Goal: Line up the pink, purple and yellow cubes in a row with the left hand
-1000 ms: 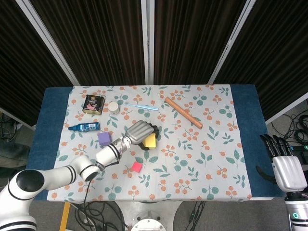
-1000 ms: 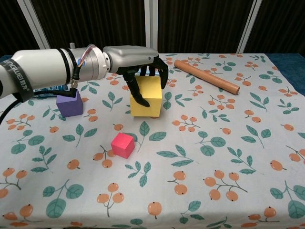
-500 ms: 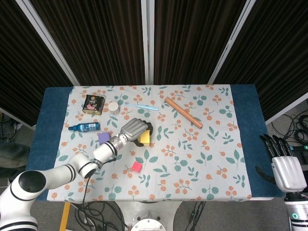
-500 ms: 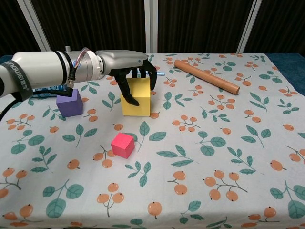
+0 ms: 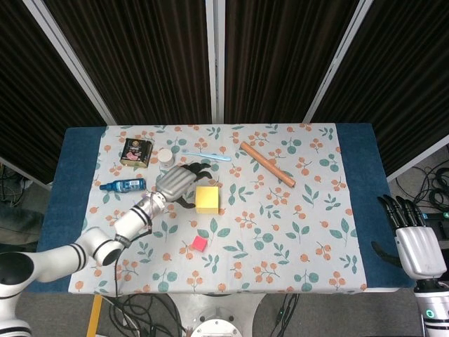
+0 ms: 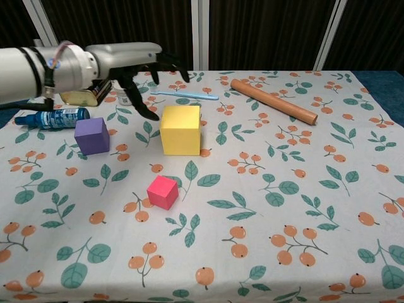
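Hovering open-fingered, left hand (image 6: pixel 140 74) hangs beside the square-sitting yellow cube (image 6: pixel 180 129).

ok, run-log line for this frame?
left hand: open, raised off yellow cube | yellow: on cloth, right of purple cube | pink cube: nearer, unaligned | right hand: idle

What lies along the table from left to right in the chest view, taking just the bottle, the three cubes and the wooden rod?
Blue plastic bottle → purple cube → pink cube → yellow cube → brown wooden rod.
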Controlling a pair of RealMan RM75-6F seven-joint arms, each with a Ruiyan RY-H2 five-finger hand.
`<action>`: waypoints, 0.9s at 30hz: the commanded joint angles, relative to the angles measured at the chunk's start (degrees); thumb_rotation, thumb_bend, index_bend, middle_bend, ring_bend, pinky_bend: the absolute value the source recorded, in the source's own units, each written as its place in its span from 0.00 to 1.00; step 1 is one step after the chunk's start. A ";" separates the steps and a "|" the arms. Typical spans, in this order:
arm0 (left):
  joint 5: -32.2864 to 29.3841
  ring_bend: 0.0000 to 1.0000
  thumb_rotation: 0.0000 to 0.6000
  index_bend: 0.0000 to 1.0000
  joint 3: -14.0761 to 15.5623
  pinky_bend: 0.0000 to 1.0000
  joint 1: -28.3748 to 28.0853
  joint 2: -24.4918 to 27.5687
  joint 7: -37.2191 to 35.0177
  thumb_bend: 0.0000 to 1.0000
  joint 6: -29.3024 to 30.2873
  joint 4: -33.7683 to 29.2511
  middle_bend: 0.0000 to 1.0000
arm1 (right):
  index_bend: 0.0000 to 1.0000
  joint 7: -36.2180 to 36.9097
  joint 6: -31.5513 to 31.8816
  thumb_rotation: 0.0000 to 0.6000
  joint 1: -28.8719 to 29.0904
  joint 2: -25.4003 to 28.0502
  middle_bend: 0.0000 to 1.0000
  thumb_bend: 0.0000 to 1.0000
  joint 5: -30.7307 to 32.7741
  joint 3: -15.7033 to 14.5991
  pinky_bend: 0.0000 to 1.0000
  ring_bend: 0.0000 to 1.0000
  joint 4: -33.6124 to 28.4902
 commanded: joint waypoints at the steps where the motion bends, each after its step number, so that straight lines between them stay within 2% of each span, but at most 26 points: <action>1: -5.70 0.15 1.00 0.32 0.29 0.29 4.95 4.10 3.43 0.17 2.47 -4.22 0.20 | 0.00 0.27 -0.34 1.00 0.33 -0.20 0.04 0.16 -0.43 -0.05 0.07 0.00 0.19; 8: -16.47 0.15 1.00 0.36 1.37 0.29 11.16 4.90 9.22 0.15 4.05 -6.54 0.20 | 0.00 0.92 -0.52 1.00 0.71 -0.67 0.04 0.16 -1.50 -0.33 0.07 0.00 0.75; 12: -20.23 0.15 1.00 0.37 1.48 0.29 12.78 3.76 13.10 0.13 5.63 -6.97 0.20 | 0.00 0.98 -0.35 1.00 0.69 -0.74 0.04 0.16 -1.91 -0.47 0.07 0.00 0.76; 18: -22.96 0.15 1.00 0.37 1.20 0.28 13.74 1.99 17.16 0.10 6.82 -8.13 0.20 | 0.00 1.03 0.14 1.00 0.38 -0.74 0.04 0.16 -2.04 -0.65 0.07 0.00 0.81; 27: -24.46 0.14 1.00 0.38 0.56 0.28 14.18 -2.03 21.67 0.09 8.32 -4.78 0.20 | 0.00 0.99 0.58 1.00 -0.02 -0.53 0.04 0.16 -1.95 -0.81 0.07 0.00 0.70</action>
